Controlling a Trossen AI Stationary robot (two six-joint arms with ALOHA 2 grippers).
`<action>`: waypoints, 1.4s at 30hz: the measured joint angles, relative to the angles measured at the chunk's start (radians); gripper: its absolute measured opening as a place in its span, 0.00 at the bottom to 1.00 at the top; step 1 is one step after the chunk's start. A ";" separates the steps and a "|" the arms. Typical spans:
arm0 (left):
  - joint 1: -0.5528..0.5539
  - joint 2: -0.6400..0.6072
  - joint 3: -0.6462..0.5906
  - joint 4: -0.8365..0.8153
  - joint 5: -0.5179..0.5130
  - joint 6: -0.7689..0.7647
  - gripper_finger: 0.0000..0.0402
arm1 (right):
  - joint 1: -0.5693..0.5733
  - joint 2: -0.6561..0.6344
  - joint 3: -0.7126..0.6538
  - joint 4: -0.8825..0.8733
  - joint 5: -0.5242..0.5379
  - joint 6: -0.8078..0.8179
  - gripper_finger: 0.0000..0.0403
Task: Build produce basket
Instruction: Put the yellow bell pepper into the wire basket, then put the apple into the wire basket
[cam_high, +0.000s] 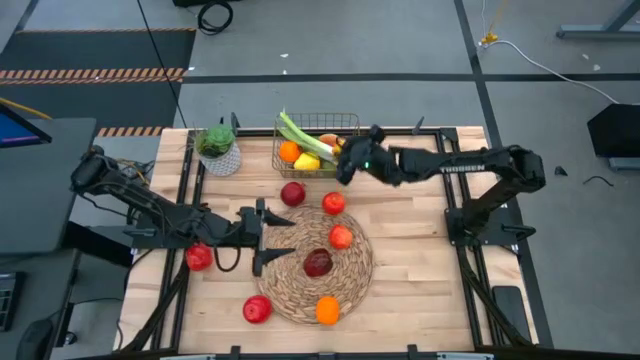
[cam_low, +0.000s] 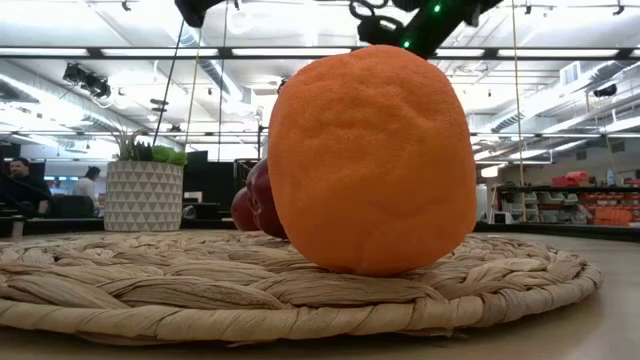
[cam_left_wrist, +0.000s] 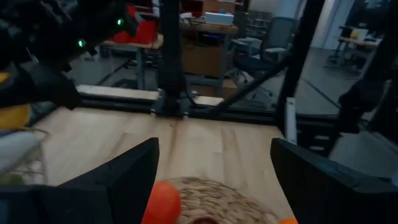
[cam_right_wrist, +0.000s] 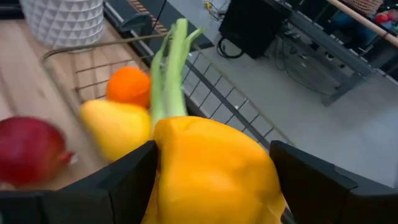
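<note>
The dark wire basket (cam_high: 318, 147) stands at the table's far edge and holds a leek (cam_high: 300, 135), an orange (cam_high: 289, 151) and a lemon (cam_high: 307, 161). My right gripper (cam_high: 343, 160) is at the basket's right end, shut on a yellow fruit (cam_right_wrist: 214, 168). My left gripper (cam_high: 278, 236) is open and empty at the left rim of the round woven mat (cam_high: 322, 262). On the mat lie two red apples (cam_high: 341, 237), a dark red piece (cam_high: 318, 263) and an orange (cam_high: 327, 311). My right gripper pinches the yellow fruit between its two fingers, one on each of its opposite sides (cam_right_wrist: 163, 163). The fingers come from the table's right side, slanting down. The fruit is lifted clear, above the basket's wire rim (cam_right_wrist: 211, 87).
A white pot with a green plant (cam_high: 217, 150) stands left of the basket. Red apples lie off the mat: one in front of the basket (cam_high: 293, 193), one at the left (cam_high: 198, 257), one near the front (cam_high: 257, 309). In the low view the orange (cam_low: 365, 160) fills the middle.
</note>
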 joint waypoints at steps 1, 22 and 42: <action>0.010 -0.009 0.000 -0.002 -0.001 0.007 0.78 | -0.027 0.000 0.000 0.017 -0.024 -0.020 0.77; 0.196 -0.023 0.000 -0.046 0.000 0.023 0.78 | -0.349 0.000 0.000 0.204 -0.468 -0.161 0.78; 0.147 -0.023 0.000 -0.052 0.000 -0.057 0.78 | -0.329 0.003 -0.028 0.252 -0.575 -0.168 0.98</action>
